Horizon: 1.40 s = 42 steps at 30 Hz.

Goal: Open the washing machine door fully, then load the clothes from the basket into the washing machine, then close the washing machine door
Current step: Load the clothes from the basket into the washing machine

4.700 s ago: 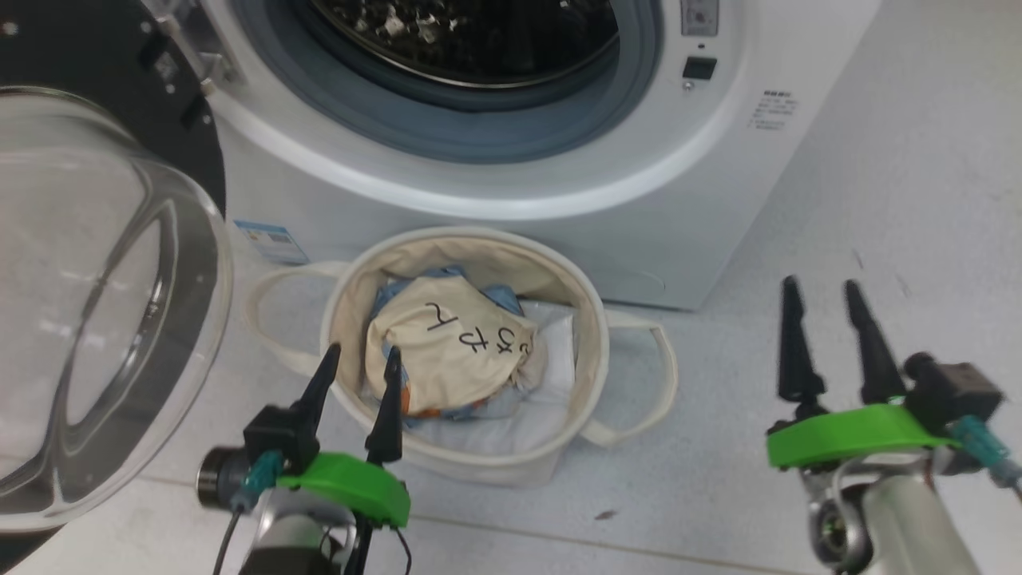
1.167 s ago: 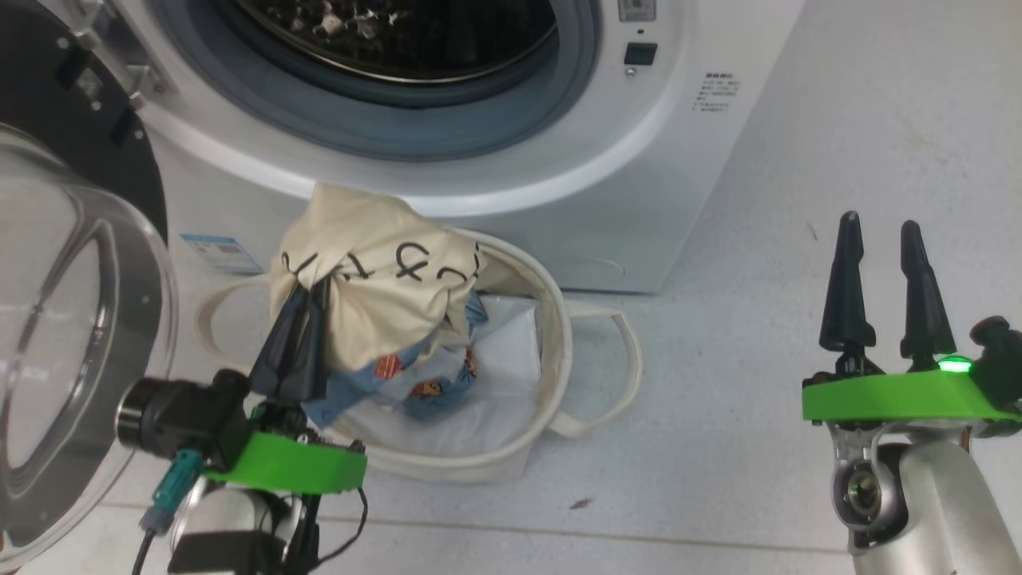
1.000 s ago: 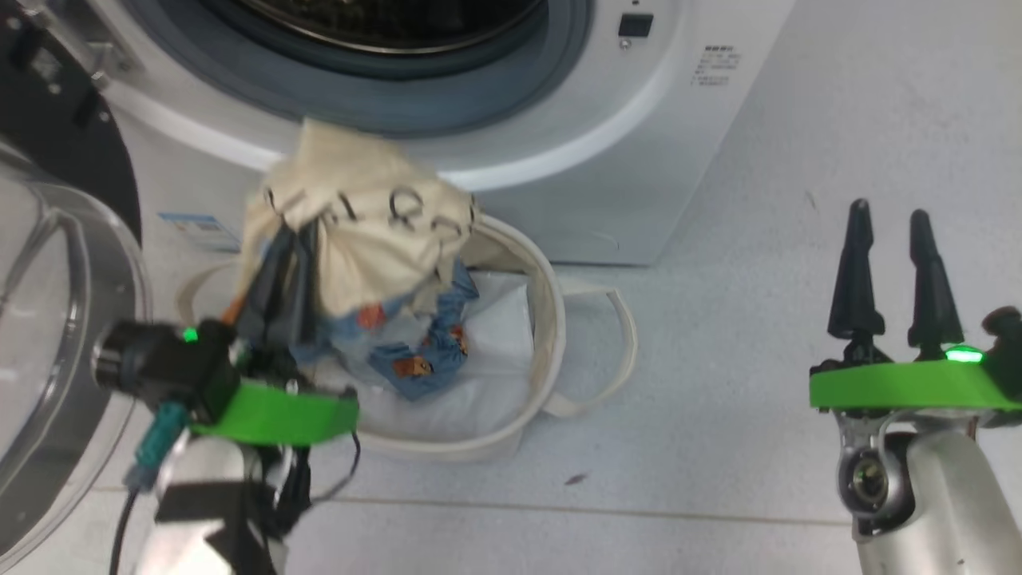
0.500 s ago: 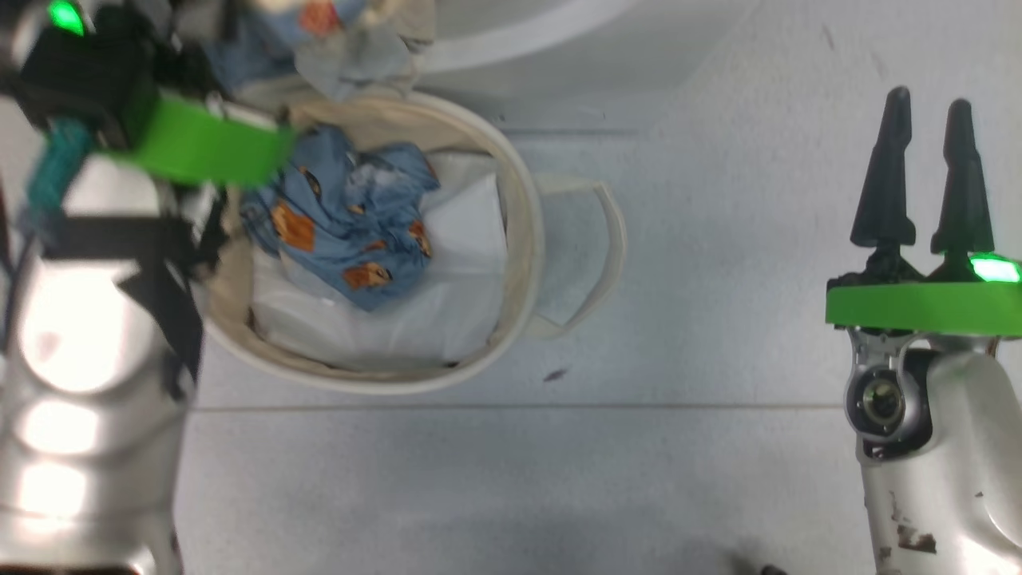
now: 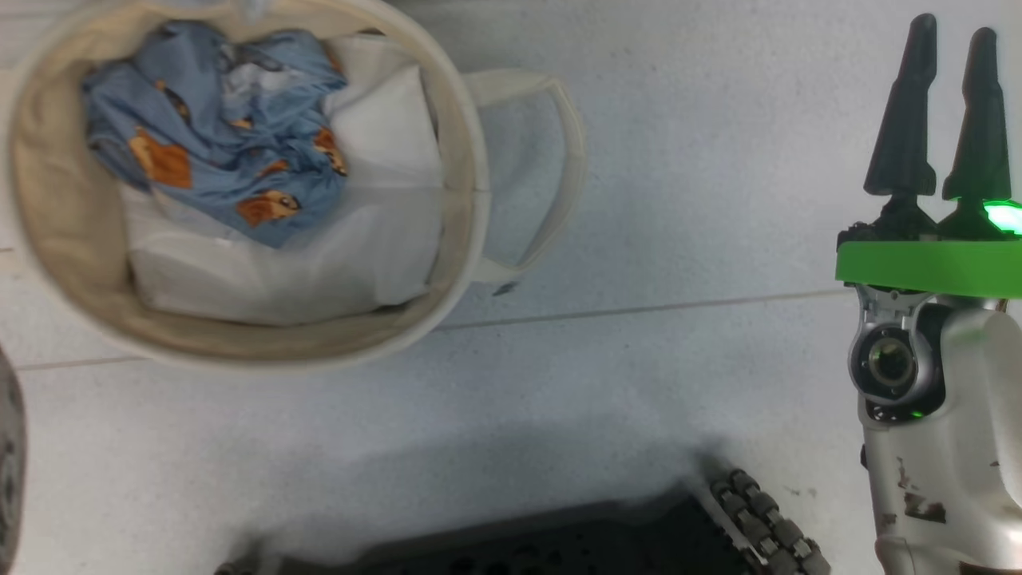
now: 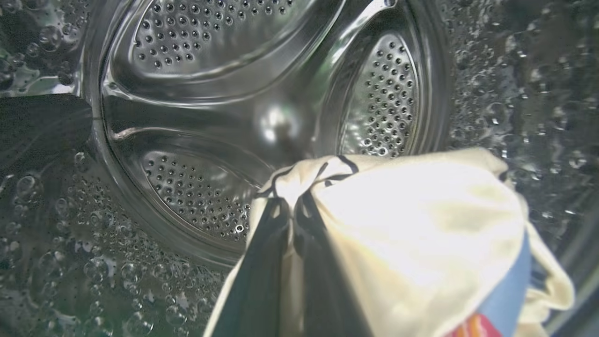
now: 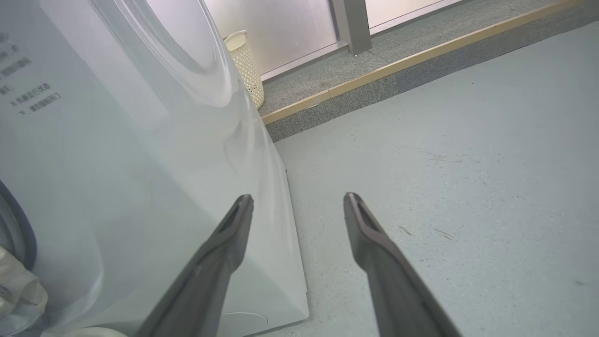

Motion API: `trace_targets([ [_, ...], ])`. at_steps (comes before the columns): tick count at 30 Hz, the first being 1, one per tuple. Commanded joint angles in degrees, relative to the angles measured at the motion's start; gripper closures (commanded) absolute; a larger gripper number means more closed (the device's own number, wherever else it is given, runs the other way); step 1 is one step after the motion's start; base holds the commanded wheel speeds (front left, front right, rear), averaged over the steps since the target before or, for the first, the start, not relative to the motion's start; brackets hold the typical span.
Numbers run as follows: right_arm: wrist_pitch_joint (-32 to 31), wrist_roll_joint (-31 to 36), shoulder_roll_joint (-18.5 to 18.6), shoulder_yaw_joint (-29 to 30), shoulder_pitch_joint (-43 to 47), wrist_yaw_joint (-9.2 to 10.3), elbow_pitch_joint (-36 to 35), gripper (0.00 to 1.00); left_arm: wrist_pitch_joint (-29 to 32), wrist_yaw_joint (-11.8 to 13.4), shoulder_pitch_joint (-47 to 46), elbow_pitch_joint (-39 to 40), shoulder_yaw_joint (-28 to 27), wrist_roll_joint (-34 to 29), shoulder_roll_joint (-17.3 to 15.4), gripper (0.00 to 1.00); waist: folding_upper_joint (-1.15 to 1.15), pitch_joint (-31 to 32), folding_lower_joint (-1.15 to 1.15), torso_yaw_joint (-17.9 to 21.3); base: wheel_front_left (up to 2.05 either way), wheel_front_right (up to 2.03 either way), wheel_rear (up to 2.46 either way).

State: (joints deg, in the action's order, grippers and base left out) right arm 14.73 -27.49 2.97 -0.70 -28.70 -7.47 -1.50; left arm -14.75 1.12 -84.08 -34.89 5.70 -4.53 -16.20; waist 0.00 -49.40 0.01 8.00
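Two parts of the clothes are found in separate places. The cream fabric (image 6: 421,224), marked with black handwritten strokes, is gripped by the left hand (image 6: 291,206), whose two dark fingers (image 6: 257,281) are pressed together on a gathered fold of it. A strip of light blue cloth with a spot of orange is seen beneath the cream fabric at the lower right of the left wrist view. This bundle is held inside the steel drum (image 6: 187,140) of the washing machine (image 7: 93,164), in front of the perforated back wall and its raised ribs; whether it touches the drum cannot be told.

A blue bear-print cloth (image 5: 223,144) is seen crumpled in the basket (image 5: 40,239). It is bedded on the flat white sheet (image 5: 343,239) that lines the tub, toward the upper left as the head view shows it. The basket is stood on the pale grey floor (image 5: 639,319), with one looped handle (image 5: 573,160) spread out toward the right hand (image 5: 954,28).

That hand is held open, pointed up the head view and well apart from the basket. In the right wrist view its fingers (image 7: 210,262) are seen spread wide beside the white side panel of the washing machine, above bare floor. A pale woven bin (image 7: 245,65) is stood by the far wall behind the machine. The robot's dark base (image 5: 559,543), edged with small rollers, is seen along the bottom of the head view.
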Motion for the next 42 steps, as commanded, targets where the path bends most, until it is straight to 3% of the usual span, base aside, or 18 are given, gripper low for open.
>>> trace_targets([
  [1,0.3,-0.4,-0.1,-0.9,1.1,-0.02,-2.1,0.0,-0.2,0.7,-2.2,1.3,-0.8,-0.6,-3.2,1.0,0.0,-1.9,-0.01,1.7,0.0,0.0,0.0],
  [7,0.3,-1.3,-0.1,-1.1,1.4,-0.02,-2.4,0.0,-0.2,3.8,-7.5,0.4,-0.8,0.9,-3.9,1.0,0.0,-3.0,-0.01,2.5,0.0,0.0,0.0],
  [9,0.3,-1.2,-0.1,-1.4,1.5,-0.02,-2.3,0.0,-0.2,3.3,-7.3,-1.6,0.9,0.6,-3.6,1.0,0.0,-3.1,-0.01,2.4,0.0,0.0,0.0],
  [10,0.3,-1.1,-0.1,-1.6,1.5,-0.02,-2.3,0.0,-0.2,3.2,-7.2,-3.5,1.5,0.5,-3.5,0.93,0.0,-3.0,-0.01,2.3,0.0,0.0,0.0],
  [11,0.3,-0.9,-0.1,-1.8,1.5,-0.02,-2.2,0.0,-0.2,3.4,-7.3,-4.9,1.8,0.6,-3.3,0.0,0.0,-3.0,-0.01,2.2,0.0,0.0,0.0],
  [17,0.3,-0.5,-0.1,-1.9,0.8,-0.02,-2.2,0.0,-0.2,4.1,-6.5,-7.2,2.8,2.1,-2.8,0.0,0.0,-2.1,-0.01,1.3,0.0,0.0,0.0],
  [22,0.3,0.3,-0.1,-1.9,0.6,-0.02,-1.4,0.0,-0.2,4.1,-1.2,-4.3,2.8,4.2,-2.2,0.0,0.0,1.2,-0.01,-0.5,0.0,0.0,0.0],
  [28,0.3,2.8,-0.1,-2.7,0.4,-0.02,-0.1,0.0,-0.2,0.1,11.0,2.9,0.9,9.3,1.1,0.0,0.0,7.9,-0.01,-3.1,0.0,0.0,0.0],
  [38,0.3,3.6,-0.1,-0.8,3.2,-0.02,1.1,0.0,-0.2,-1.3,34.2,9.8,1.4,8.8,5.1,0.0,0.0,21.3,-0.01,-5.8,0.0,0.0,0.0],
  [42,0.3,4.0,-0.1,-1.1,5.9,-0.02,1.7,0.0,-0.2,-0.9,43.7,13.1,-1.1,10.2,5.8,0.0,0.0,26.6,-0.01,-6.4,0.0,0.0,0.0],
])
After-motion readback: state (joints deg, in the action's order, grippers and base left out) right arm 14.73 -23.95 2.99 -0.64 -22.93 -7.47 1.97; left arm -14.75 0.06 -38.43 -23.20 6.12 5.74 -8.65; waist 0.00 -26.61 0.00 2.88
